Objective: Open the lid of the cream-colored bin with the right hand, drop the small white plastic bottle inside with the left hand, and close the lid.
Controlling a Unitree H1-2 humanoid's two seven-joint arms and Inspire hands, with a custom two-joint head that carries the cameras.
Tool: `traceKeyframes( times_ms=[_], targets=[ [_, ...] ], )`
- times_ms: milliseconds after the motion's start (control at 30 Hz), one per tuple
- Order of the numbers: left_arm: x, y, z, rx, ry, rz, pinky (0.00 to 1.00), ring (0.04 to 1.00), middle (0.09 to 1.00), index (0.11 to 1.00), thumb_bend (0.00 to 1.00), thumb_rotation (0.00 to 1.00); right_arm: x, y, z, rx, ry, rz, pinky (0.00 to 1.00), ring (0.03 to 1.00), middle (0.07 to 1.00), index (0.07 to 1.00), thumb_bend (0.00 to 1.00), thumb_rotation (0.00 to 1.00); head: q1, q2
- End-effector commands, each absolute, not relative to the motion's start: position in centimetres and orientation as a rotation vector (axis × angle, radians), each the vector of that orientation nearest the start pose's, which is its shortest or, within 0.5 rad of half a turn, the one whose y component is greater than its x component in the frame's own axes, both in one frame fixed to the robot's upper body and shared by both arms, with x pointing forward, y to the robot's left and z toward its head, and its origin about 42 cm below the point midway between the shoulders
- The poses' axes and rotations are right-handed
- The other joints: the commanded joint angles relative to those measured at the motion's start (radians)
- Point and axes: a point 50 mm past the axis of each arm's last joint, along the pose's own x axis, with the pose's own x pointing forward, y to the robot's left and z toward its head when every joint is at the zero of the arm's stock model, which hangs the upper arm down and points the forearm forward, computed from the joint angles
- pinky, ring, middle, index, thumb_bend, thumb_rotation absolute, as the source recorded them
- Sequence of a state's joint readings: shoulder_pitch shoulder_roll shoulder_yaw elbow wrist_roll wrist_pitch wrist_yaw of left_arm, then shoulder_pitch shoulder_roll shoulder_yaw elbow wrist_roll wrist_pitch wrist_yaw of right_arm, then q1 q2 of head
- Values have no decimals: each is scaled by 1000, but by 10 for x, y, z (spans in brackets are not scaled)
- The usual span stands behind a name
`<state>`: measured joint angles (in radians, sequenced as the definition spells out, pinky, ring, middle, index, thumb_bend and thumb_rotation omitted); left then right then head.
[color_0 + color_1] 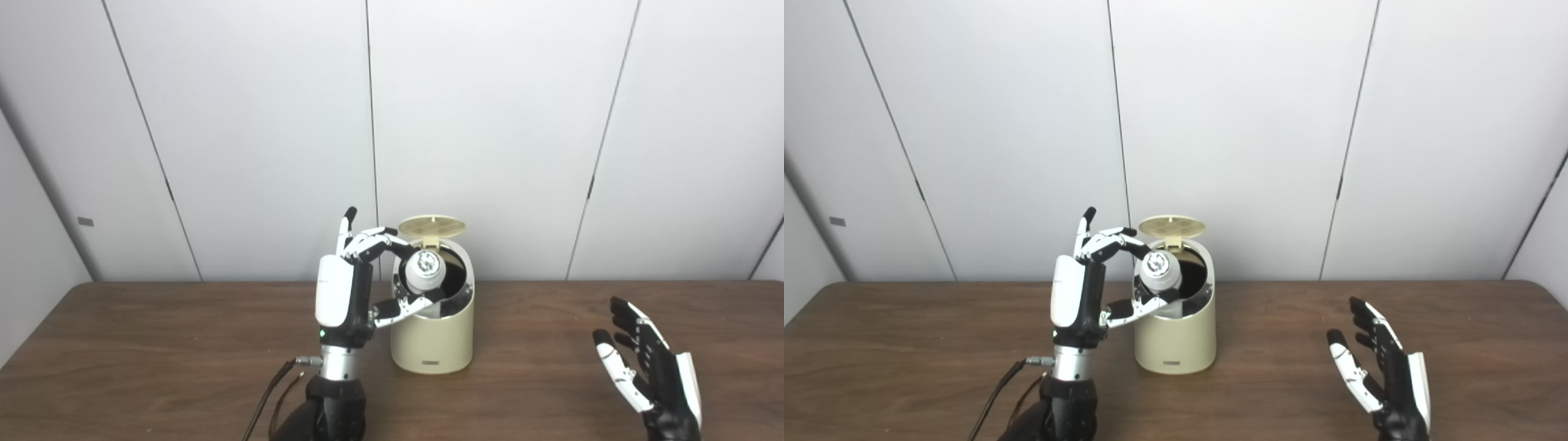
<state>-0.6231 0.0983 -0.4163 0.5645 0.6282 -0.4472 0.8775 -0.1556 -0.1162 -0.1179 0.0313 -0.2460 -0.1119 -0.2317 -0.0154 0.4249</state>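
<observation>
We found the right hand (652, 367) nearest the camera, low over the wooden table (184, 343), fingers spread and holding nothing, well apart from the bin. Further in, the left hand (352, 288) stood raised just beside the bin's left side, its fingers (373, 240) and thumb pinching the small white plastic bottle (424, 272). We noted the bottle held tilted, cap toward us, directly above the dark mouth of the cream-colored bin (432, 343) and partly within its rim. The bin stood upright on the table. Its lid (432, 226) was raised open at the rear edge. Behind the table we observed plain white wall panels (490, 122).
</observation>
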Motion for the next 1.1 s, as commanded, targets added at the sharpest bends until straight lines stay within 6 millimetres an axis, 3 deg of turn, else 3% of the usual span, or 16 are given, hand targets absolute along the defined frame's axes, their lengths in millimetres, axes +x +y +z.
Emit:
traceKeyframes(
  times_ms=[0,67,400,533,567,633,767,1067],
  targets=[
    [435,114,225,466,-991,178,1000,843,742,477,523,51,335,-280,170,-333,-351,-321,795,844,843,827,208,610,0,0],
    [433,114,226,449,-995,174,1000,862,789,477,523,54,336,-279,170,-334,-350,-321,798,846,845,831,210,612,0,-1],
    [424,116,231,406,-1009,163,950,850,788,477,522,51,339,-280,171,-347,-359,-319,778,836,844,828,209,576,2,-7],
    [423,117,233,406,-1022,167,987,881,818,477,522,50,340,-280,171,-335,-361,-316,795,851,855,834,216,605,1,-8],
    [423,117,233,405,-1022,167,995,917,840,477,521,49,340,-280,171,-333,-364,-316,785,844,852,833,210,572,1,-7],
    [423,117,233,410,-1021,169,1000,980,900,478,522,50,340,-280,171,-336,-362,-319,783,841,849,831,215,564,1,-7],
    [427,119,230,435,-990,158,1000,999,982,478,522,50,340,-280,172,-336,-359,-318,787,845,852,836,216,581,0,-7],
    [443,125,222,473,-907,132,1000,1000,1000,479,522,50,339,-279,169,-334,-355,-312,802,850,855,840,202,590,-5,-4]
  ],
)
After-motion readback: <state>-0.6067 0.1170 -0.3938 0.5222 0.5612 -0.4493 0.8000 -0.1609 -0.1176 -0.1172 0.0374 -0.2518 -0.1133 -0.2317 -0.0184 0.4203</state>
